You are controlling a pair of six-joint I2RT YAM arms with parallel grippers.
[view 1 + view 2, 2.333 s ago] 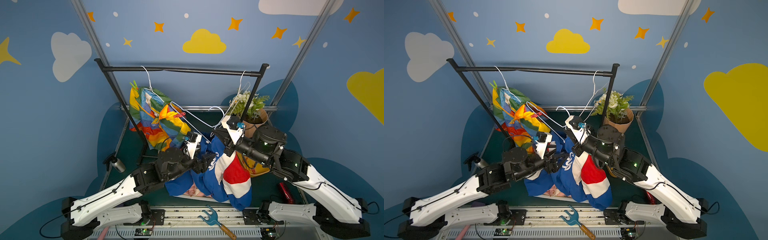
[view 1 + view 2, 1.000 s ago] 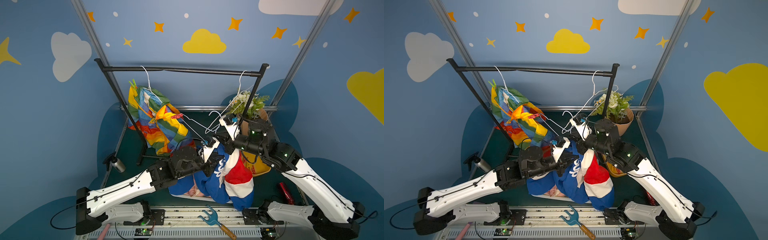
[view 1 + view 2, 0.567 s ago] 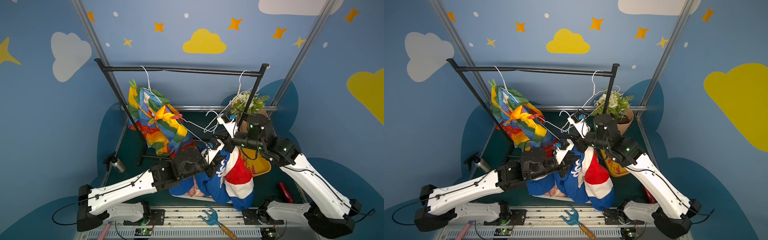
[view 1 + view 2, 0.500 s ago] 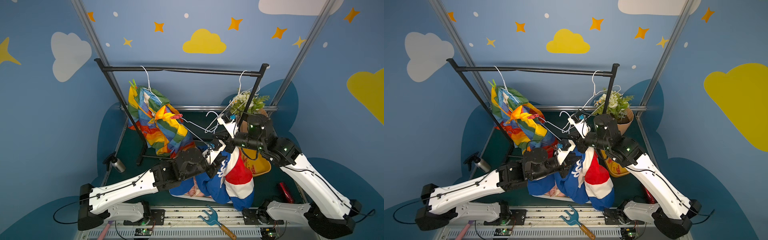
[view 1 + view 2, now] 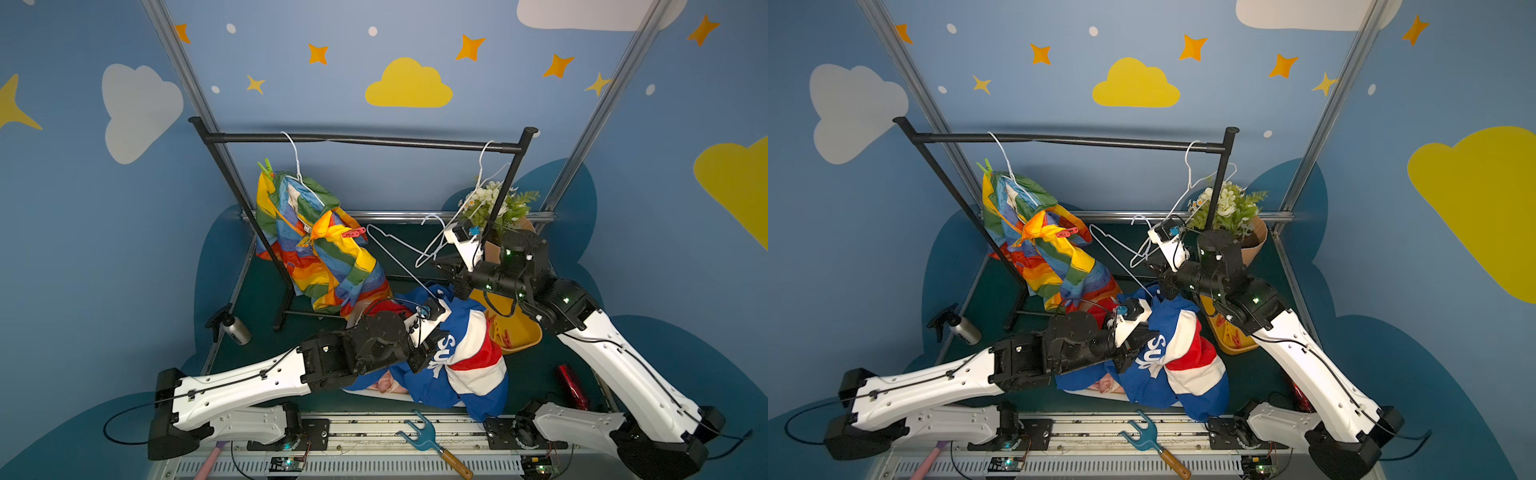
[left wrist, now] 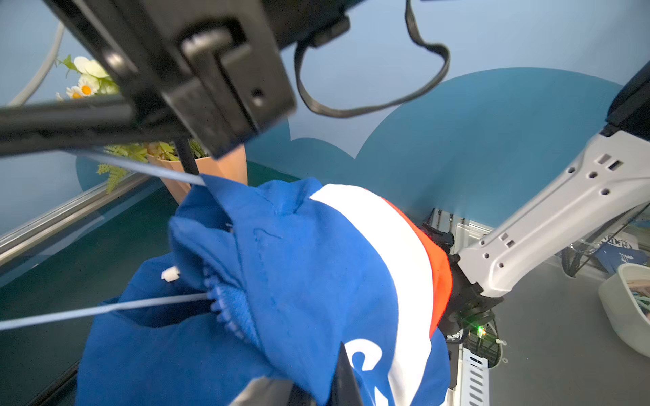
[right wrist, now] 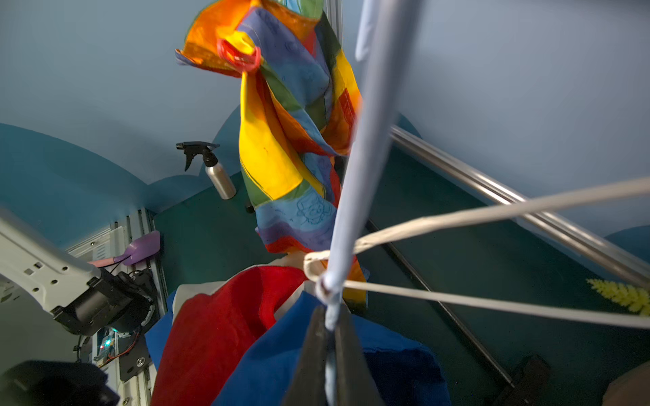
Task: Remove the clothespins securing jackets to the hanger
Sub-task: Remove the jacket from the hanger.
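We log: blue jacket [image 5: 465, 349] off rail [image 5: 353, 139], no pins visible on it; left gripper [image 6: 306, 390] clamped on its fabric; right gripper [image 7: 329, 351] clamped on hanger wire [image 7: 355, 168]. Remaining: green clothespin [image 5: 266, 167], red clothespin [image 5: 353, 232] on hanging rainbow jacket [image 5: 316, 257].

Overall light: both top views are lit evenly and brightly, softly diffused.
Shadows: a soft band is thrown on the wall [image 5: 415, 174] above the black rail [image 5: 361, 140].
Edges: the metal posts [image 5: 185, 83] are splayed by the wide lens.
Left wrist: the blue jacket [image 6: 299, 263] is held sharp; black hardware [image 6: 211, 70] near the lens is smeared.
Right wrist: hanger wire [image 7: 369, 140] and fingers [image 7: 311, 351] are blurred, rainbow jacket [image 7: 281, 123] is crisp.
Glare: a streak is caught on the aluminium rail [image 7: 492, 182].
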